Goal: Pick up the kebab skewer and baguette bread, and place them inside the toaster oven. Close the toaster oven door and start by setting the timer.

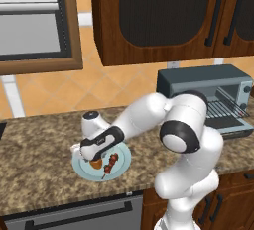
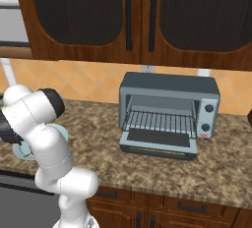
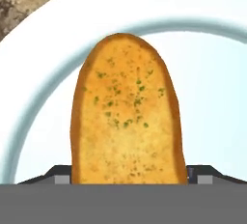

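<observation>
A speckled brown stone bench (image 1: 44, 140) runs across the kitchen under dark wooden cabinets (image 2: 138, 15). Toward the bench's right end, against the back edge, sits the toaster oven (image 2: 169, 111), a blue-grey box with two knobs on its right side; the toaster oven door (image 2: 157, 142) lies dropped flat on the bench, baring the wire rack (image 2: 158, 122). Well apart from it, near the front edge of the bench toward the left, rests a round pale blue plate (image 1: 121, 165). The white arm bends down over this plate, and the end effector (image 1: 94, 160) is lowered right onto the food. On the plate's right half lies the kebab skewer (image 1: 111, 164), a thin stick of dark red chunks, just beside the baguette bread (image 3: 126, 114), a golden-orange slice flecked with green. In the hand view the bread fills the space between the two dark fingertips (image 3: 58, 174), one at each long side; the fingers flank it closely, but whether they are pressing it cannot be told. The bread looks light, with a dry, crusty surface that should grip well yet could crumble if squeezed hard; across its narrow width, near the middle, seems the best hold. The skewer looks light and thin, best taken at the chunks.
</observation>
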